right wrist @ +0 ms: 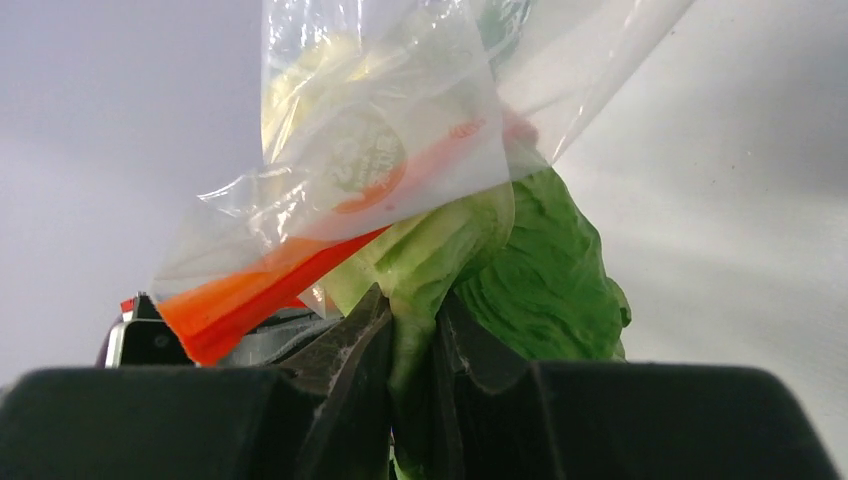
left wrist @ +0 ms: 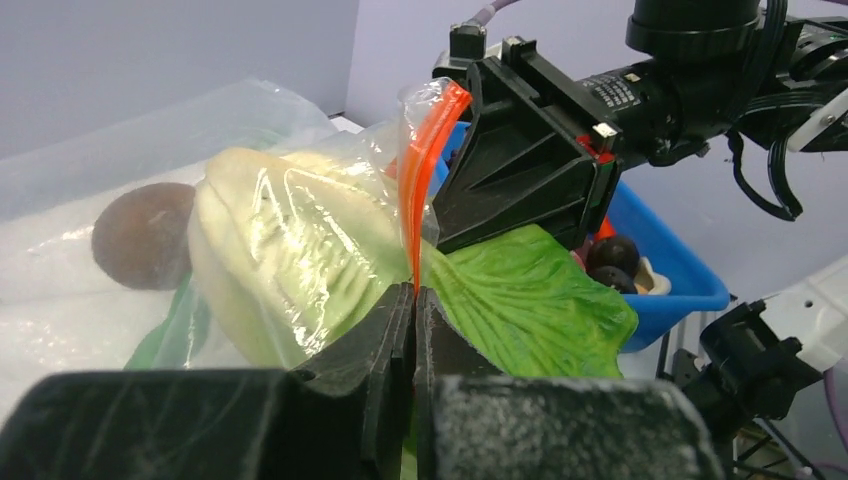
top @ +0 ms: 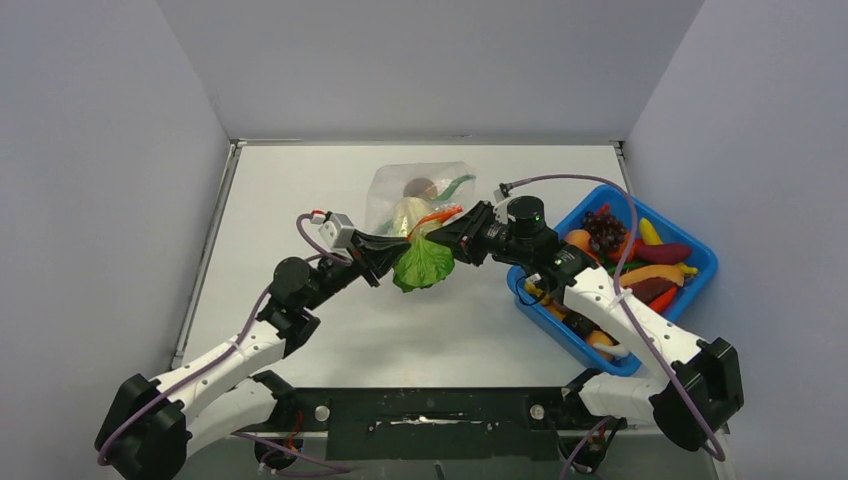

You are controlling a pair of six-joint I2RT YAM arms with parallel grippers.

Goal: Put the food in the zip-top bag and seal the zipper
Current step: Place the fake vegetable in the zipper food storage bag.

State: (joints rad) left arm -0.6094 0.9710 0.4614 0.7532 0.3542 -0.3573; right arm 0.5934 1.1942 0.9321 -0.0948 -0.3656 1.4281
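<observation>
**Lettuce halfway into the bag, both arms busy**

Top view: the left gripper [top: 398, 250] is clamped on the near edge of the bag [top: 400, 185], which lies toward the back of the table [top: 300, 200]. The right gripper [top: 438, 240] pinches the lettuce leaf [top: 422, 265] right at the bag's mouth. Makes sense to me: one arm holds the mouth up so the other can feed the leaf in. The rest of the food sits in the blue bin [top: 690, 240], partly under the right arm, so no counting pieces.

Left wrist: the fingers are shut tight on the plastic right at the lower end of the zipper [left wrist: 425, 160]. The leaf's pale end is behind the film and its green end hangs outside. A brown piece [left wrist: 140, 235] lies further back inside. The right gripper's body blocks the far side of the mouth, so I can't tell how wide it gapes.

Right wrist: the fingers are clenched on a fold of the leaf (green is squeezed between them). The bag hangs right in front of the lens, cut off at the top. Through that crinkly film I think the leaf's tip is inside, but I'm not sure from here.
</observation>
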